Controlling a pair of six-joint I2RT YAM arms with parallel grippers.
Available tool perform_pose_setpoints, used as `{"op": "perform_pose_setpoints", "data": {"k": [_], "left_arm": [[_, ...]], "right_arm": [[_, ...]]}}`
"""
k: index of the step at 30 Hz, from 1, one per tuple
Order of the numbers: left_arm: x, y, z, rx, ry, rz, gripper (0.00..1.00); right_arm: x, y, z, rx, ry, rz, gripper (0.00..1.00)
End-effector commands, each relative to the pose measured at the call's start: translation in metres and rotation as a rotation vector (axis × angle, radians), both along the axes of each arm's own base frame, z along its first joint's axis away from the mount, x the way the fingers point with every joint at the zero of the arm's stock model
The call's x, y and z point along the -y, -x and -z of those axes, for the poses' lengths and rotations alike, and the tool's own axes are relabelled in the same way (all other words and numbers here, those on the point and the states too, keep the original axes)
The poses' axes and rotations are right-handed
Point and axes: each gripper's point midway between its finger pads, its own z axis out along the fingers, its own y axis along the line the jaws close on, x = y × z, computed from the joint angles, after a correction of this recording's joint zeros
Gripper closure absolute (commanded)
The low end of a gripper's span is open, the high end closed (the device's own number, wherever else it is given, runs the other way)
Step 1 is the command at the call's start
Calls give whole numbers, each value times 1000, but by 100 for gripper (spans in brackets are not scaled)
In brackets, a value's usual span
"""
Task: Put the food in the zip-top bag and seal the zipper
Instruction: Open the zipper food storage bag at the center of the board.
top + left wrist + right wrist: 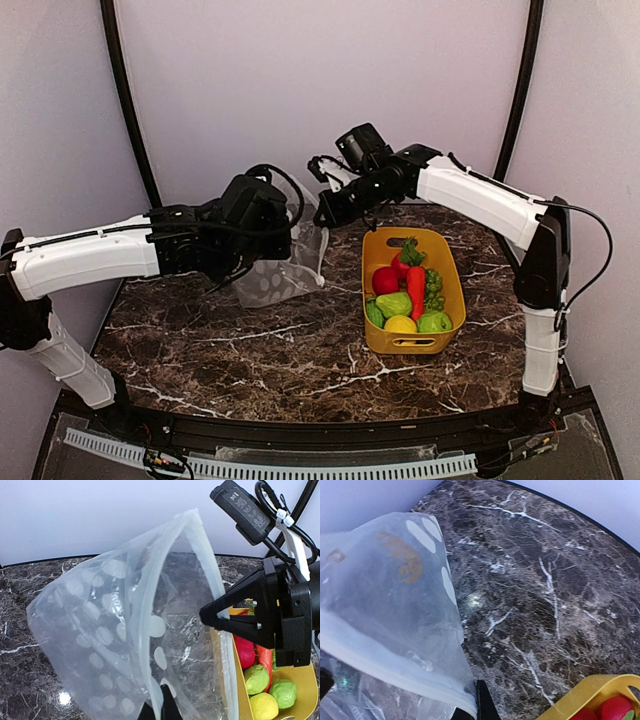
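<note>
The clear zip-top bag [283, 270] with white dots hangs between my two grippers above the table, its mouth pulled open [165, 625]. My left gripper [159, 711] is shut on one side of the whitish zipper strip [148, 630]. My right gripper [472, 714] is shut on the other side of the strip [395, 672]; it shows in the left wrist view [212, 617] pinching the far lip. The food, a red fruit [385, 280], a carrot, green fruits and a yellow lemon [400, 324], lies in the yellow bin [448, 262]. The bag looks empty.
The yellow bin stands right of the bag on the dark marble table [280, 350], and its rim shows in the wrist views [590, 692]. White walls close in the back. The table's front edge runs along the bottom.
</note>
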Motion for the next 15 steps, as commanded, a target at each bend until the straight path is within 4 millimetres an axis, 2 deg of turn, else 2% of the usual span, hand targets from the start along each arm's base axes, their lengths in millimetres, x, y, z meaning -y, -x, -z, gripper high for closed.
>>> {"op": "perform_pose_setpoints", "data": {"k": [1, 7, 10, 15], "left_arm": [[-28, 4, -6, 1, -37, -76, 99], [-29, 5, 3, -17, -53, -85, 99], [-29, 4, 7, -23, -74, -91, 99], [-40, 3, 5, -9, -144, -107, 99]], "right_arm": [[33, -37, 8, 98, 124, 201, 100], [26, -28, 6, 104, 113, 144, 100], [19, -17, 1, 101, 89, 77, 100], [22, -6, -9, 134, 83, 24, 100]]}}
